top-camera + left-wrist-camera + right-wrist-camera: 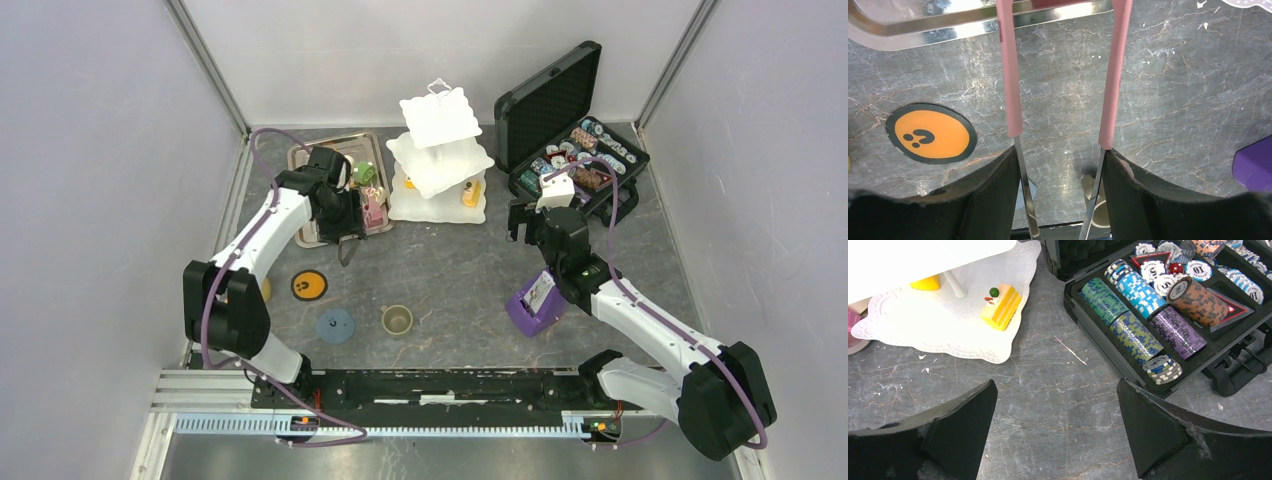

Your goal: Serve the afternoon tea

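1. Left gripper (1062, 150) is clamped on a pair of tongs (1010, 75). Their bare metal legs are pressed against the inner faces of both fingers, and their pink-sleeved arms are held apart ahead. The tips are cut off by the frame edge.
2. Beneath this gripper the grey marbled table (1173, 100) is seen. An orange coaster (930, 132) is found to the gripper's left. The olive cup (397, 320) is glimpsed behind the fingers, between the metal legs.
3. Ahead of the fingers the rim of a metal tray (923, 27) is crossed by the tongs' arms. A green pastry (365, 172) is seen lying on that tray.
4. Right gripper (1056, 381) is held wide apart above the table, with nothing between its fingers.
5. Ahead of it and to its left the bottom tier of the white stand (948, 325) is set. An orange-and-cream cake slice (1001, 306) is laid on this tier, with a yellow piece (925, 283) farther back.
6. Ahead and to its right the black case (550, 95) of poker chips is laid open, near the stand.
7. Behind this gripper, beside its arm, a purple card holder (535, 305) is stood on the table.
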